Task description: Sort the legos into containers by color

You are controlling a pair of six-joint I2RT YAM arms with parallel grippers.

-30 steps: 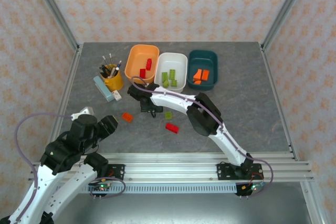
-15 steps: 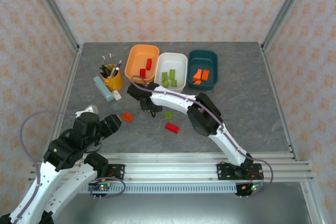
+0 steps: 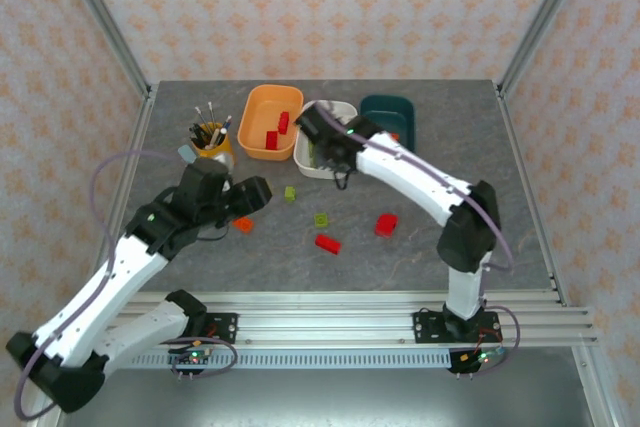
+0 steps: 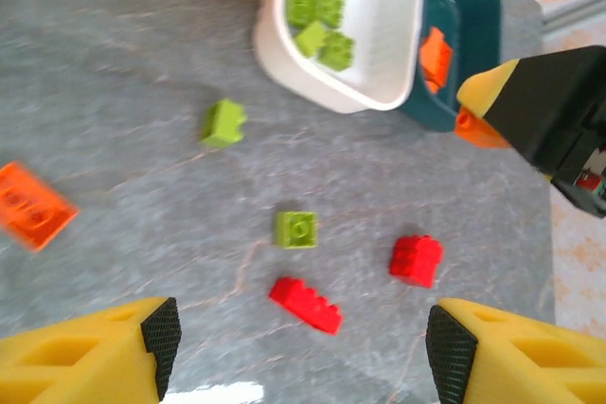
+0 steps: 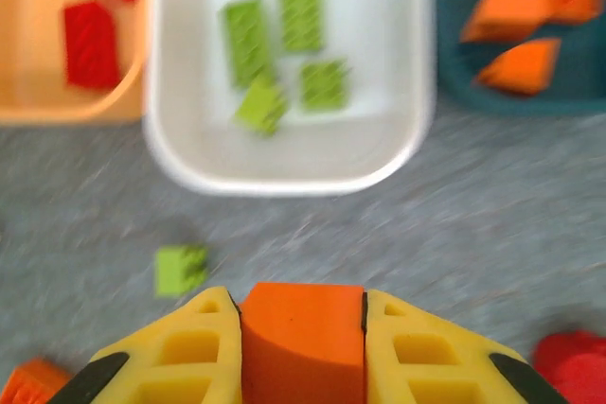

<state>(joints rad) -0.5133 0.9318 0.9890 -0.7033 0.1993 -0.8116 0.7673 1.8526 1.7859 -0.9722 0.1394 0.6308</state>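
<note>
My right gripper [image 5: 303,302] is shut on an orange lego [image 5: 303,342] and hangs in front of the white container [image 5: 284,177], near its middle. The orange container [image 3: 250,112] holds red legos, the white one [image 3: 335,105] green legos, and the teal one [image 3: 392,107] orange legos. My left gripper [image 4: 303,347] is open over the table [image 3: 255,192]. Below it lie a long red lego [image 4: 305,305], a square red lego [image 4: 417,259], two green legos [image 4: 296,229] [image 4: 222,124] and an orange lego [image 4: 33,205].
A yellow cup of brushes [image 3: 212,147] and a pale blue box [image 3: 190,154] stand left of the orange container, close behind my left arm. The far right of the grey table [image 3: 470,162] is open.
My right gripper has shut on the orange lego and risen from the table middle toward the containers. My left arm has swung forward over the loose legos, still open.
</note>
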